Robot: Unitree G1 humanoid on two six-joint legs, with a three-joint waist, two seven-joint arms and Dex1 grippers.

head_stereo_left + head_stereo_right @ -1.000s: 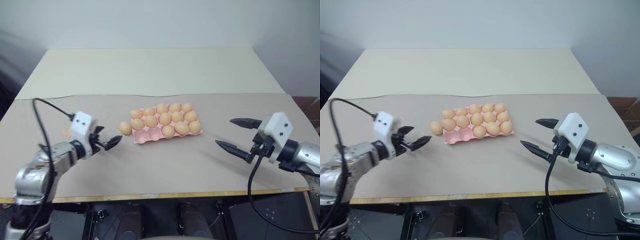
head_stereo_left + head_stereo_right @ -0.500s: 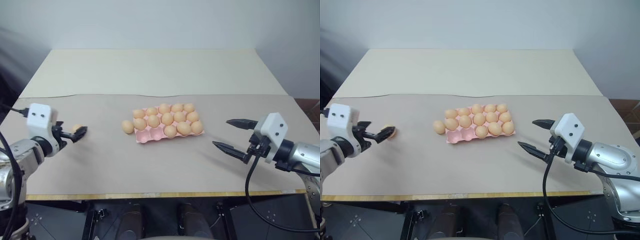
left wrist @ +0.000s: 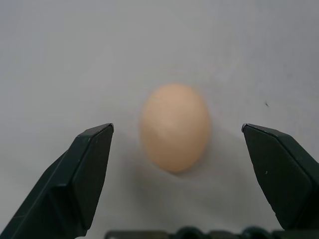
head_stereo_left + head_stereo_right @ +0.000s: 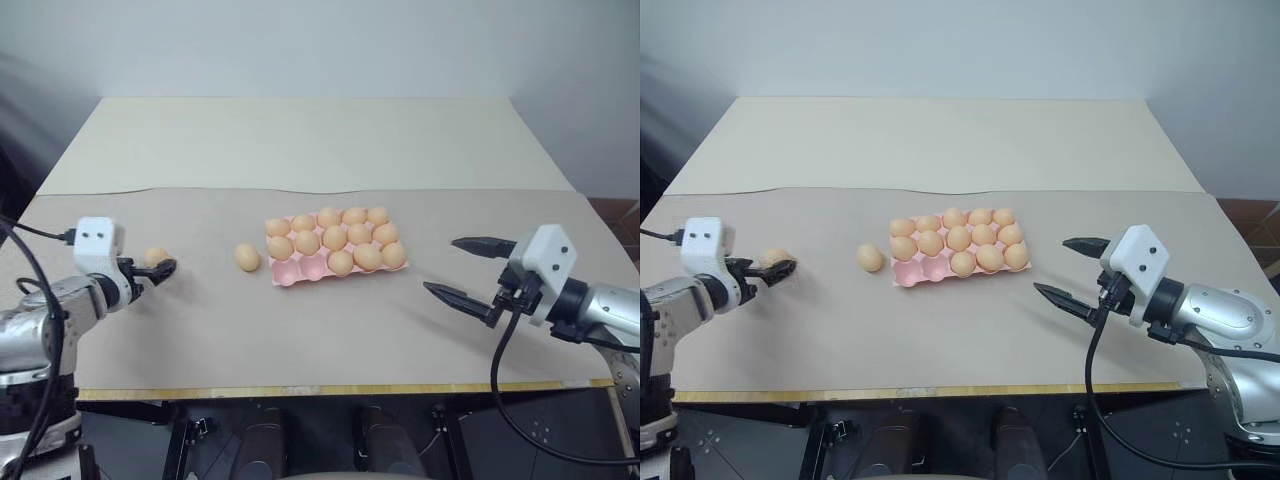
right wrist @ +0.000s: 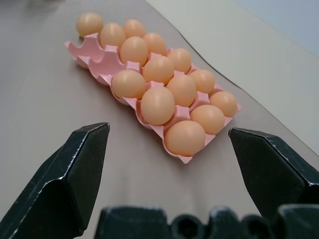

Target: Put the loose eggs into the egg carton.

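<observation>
A wide table [image 4: 300,330] covered in tan paper holds a flat pink egg carton [image 4: 288,272] near its middle. Most of the carton's cups hold light orange eggs; the two cups at its near left corner stand bare.

Two loose eggs lie on the paper. One egg [image 4: 246,257] sits just beside the carton's left edge, close to it; whether it touches the carton cannot be told. The second egg [image 4: 155,256] lies well apart, far over on the left side of the table.

The left tool [image 4: 158,270] hovers at that far egg with its two black fingers spread wide. In the left wrist view the egg [image 3: 174,127] sits centred between the fingers [image 3: 82,177], with clear gaps on both sides, so nothing is gripped.

The right tool [image 4: 463,272] hangs above the table to the right of the carton, pointing toward it, its fingers likewise spread wide and holding nothing. The right wrist view looks along the carton [image 5: 107,62] from its right end.
</observation>
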